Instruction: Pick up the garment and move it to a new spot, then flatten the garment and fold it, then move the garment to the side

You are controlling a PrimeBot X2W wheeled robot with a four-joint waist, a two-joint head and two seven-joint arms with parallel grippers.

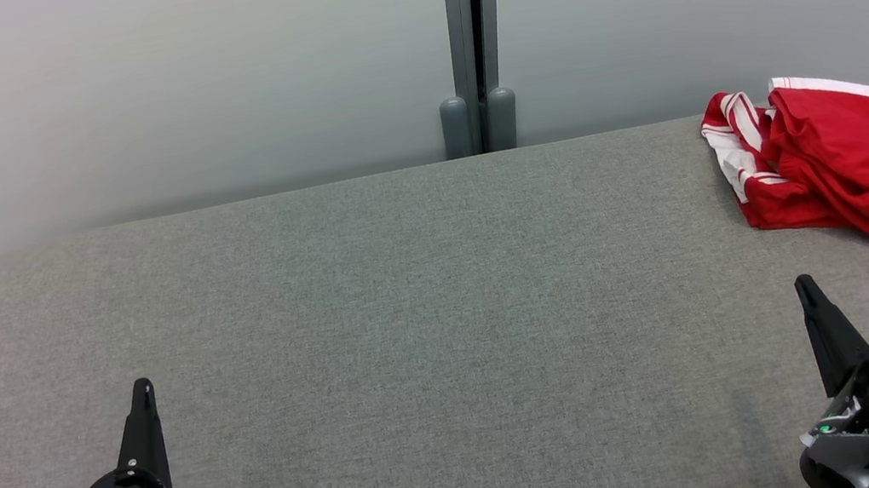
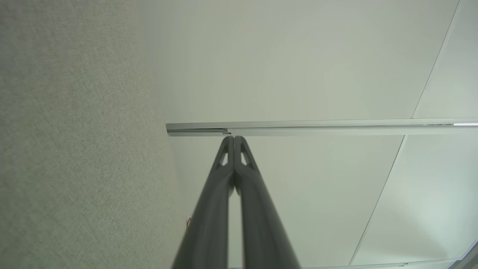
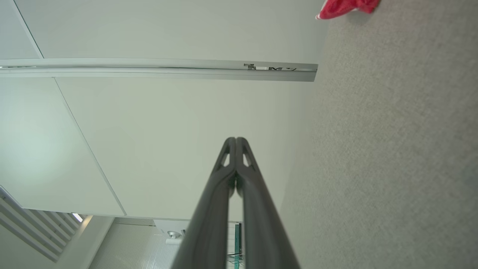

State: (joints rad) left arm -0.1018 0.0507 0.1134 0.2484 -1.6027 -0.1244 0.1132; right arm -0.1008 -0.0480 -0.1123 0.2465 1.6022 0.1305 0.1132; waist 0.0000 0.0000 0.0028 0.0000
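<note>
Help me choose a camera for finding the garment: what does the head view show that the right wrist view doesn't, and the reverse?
Head view extra: the whole red garment, crumpled at the far right of the table, the shut left gripper, and a grey post between wall panels. Right wrist view extra: a slatted panel and a round lamp. Shared: the shut right gripper, the grey table, a corner of the garment.
</note>
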